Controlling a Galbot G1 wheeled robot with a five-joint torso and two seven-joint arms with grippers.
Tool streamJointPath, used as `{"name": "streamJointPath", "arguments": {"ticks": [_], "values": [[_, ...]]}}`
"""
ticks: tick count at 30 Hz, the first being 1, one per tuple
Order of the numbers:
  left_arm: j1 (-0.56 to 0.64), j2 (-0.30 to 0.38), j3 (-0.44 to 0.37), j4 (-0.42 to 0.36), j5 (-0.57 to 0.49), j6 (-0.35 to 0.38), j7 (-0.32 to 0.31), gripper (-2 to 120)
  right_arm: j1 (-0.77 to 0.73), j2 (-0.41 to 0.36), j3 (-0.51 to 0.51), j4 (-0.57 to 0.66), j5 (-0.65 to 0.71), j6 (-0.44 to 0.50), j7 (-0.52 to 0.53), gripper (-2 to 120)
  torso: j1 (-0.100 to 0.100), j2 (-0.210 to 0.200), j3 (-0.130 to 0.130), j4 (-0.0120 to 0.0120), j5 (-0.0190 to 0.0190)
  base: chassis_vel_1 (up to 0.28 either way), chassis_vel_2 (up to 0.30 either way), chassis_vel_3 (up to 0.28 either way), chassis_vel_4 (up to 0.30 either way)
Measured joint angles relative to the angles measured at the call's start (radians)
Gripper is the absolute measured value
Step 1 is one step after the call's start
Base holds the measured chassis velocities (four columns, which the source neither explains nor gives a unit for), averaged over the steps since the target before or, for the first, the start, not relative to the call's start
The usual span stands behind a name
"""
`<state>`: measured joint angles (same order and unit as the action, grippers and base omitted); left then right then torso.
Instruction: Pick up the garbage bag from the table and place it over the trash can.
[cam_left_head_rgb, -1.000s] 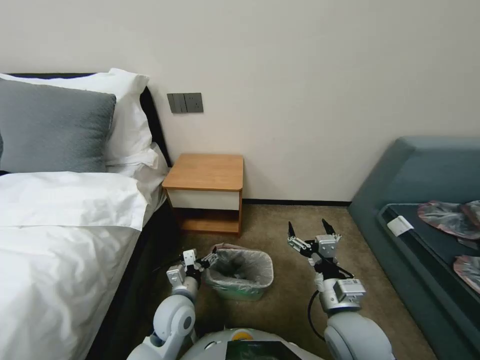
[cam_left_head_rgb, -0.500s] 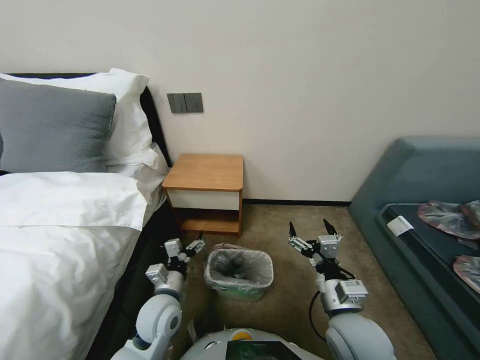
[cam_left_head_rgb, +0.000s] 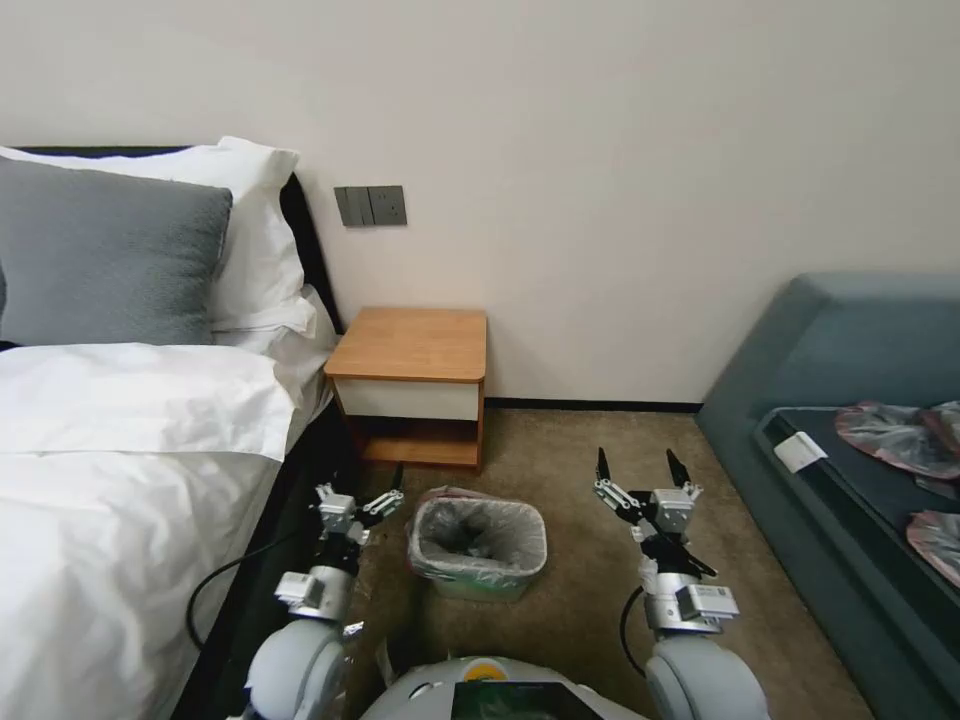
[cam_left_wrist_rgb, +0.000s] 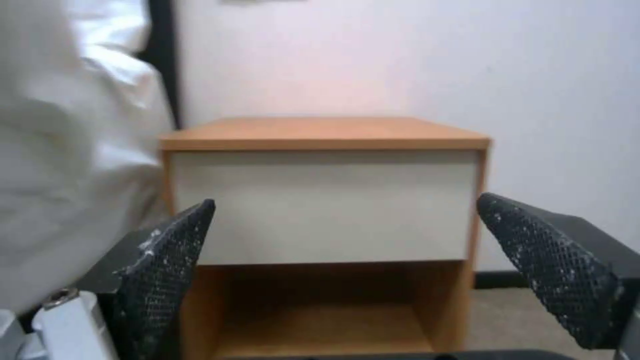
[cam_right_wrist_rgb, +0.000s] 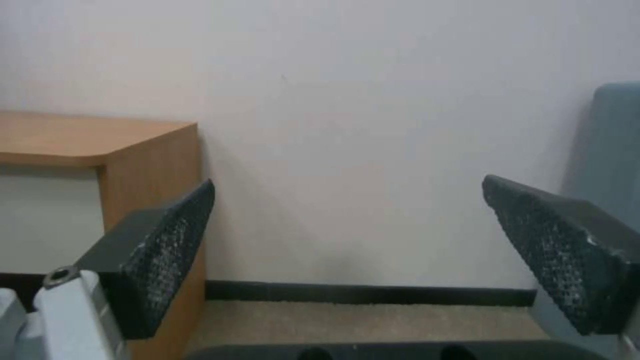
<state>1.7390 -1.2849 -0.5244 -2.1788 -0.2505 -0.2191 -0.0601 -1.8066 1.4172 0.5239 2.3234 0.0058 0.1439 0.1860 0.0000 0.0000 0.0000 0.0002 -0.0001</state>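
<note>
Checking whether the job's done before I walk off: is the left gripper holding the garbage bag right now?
No, the left gripper hangs open beside the trash can, apart from the garbage bag lining it.

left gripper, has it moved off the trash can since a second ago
Yes. The left gripper has drawn away from the trash can toward the bed, open and empty.

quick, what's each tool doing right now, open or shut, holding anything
Left tool: open, empty, left of the bin.
Right tool: open, empty, right of the bin.
</note>
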Motion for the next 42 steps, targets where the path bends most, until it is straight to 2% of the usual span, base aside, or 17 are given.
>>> {"name": "streamJointPath", "arguments": {"ticks": [5, 9, 14, 18, 42], "values": [[0.087, -0.043, -0.128, -0.033, -0.046, -0.030, 0.059, 100, -0.099, 0.083, 0.094, 0.006, 0.060, 0.085, -0.137, 100, 0.000, 0.000, 0.000, 0.0000, 0.0000, 0.000, 0.000, 0.000, 0.000], [0.144, -0.050, -0.174, -0.047, -0.079, -0.047, 0.080, 100, -0.162, 0.136, 0.142, 0.001, 0.099, 0.151, -0.211, 100, 0.000, 0.000, 0.000, -0.0004, -0.0001, 0.000, 0.000, 0.000, 0.000], [0.219, -0.056, -0.171, -0.078, -0.098, -0.049, 0.084, 100, -0.251, 0.156, 0.137, -0.014, 0.112, 0.244, -0.229, 100, 0.000, 0.000, 0.000, -0.0004, -0.0001, 0.000, 0.000, 0.000, 0.000], [0.304, -0.072, -0.114, -0.100, -0.052, -0.047, 0.065, 100, -0.306, 0.168, 0.115, -0.035, 0.110, 0.325, -0.227, 100, 0.000, 0.000, 0.000, -0.0001, 0.0000, 0.000, 0.000, 0.000, 0.000], [0.317, -0.076, -0.101, -0.107, -0.036, -0.040, 0.057, 100, -0.310, 0.163, 0.109, -0.036, 0.102, 0.331, -0.217, 100, 0.000, 0.000, 0.000, -0.0001, 0.0001, 0.000, 0.000, 0.000, 0.000]]}}
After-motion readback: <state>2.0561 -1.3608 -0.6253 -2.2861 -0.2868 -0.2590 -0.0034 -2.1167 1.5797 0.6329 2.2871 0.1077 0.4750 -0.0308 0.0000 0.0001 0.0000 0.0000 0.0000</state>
